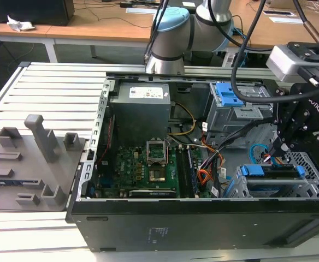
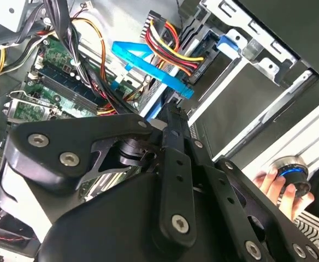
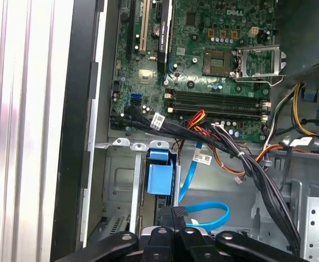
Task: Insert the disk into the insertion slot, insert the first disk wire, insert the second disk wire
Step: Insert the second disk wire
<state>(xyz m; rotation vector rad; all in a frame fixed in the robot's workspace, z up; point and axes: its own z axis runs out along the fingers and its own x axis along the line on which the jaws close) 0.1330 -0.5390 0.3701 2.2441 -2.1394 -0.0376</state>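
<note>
You see the arm point(image 1: 170, 33) reaching from the far side of the open computer case point(image 1: 203, 218), bent over it, and its black gripper point(image 1: 282, 146) hangs low at the exterior view's right, just above the insertion slot point(image 1: 312, 169). In the exterior view the disk point(image 1: 274, 173) sits already inside this silver perforated cage, and its blue carrier edge shows along the top. In the second wrist view the gripper point(image 2: 173, 117) points with its narrow tip toward the back of the disk, where the first disk wire point(image 2: 167, 46), a bundle of red, orange, yellow and black wires, ends in a black plug close to the blue carrier. The second disk wire point(image 2: 143, 63), the flat light-blue cable, passes just in front of the tip; I cannot tell if the tip touches it. The two fingers stand pressed together, so the gripper looks clenched, but what it grasps between them, if anything, I cannot tell. In the first wrist view the light-blue cable point(image 3: 211, 210) makes a loop right beside the gripper point(image 3: 173, 213), and the motherboard point(image 3: 214, 60) lies further away. A person's hand point(image 2: 282, 185) rests on a round knob at the edge of the second wrist view. The case stands on a ribbed metal tabletop point(image 1: 50, 87).
</note>
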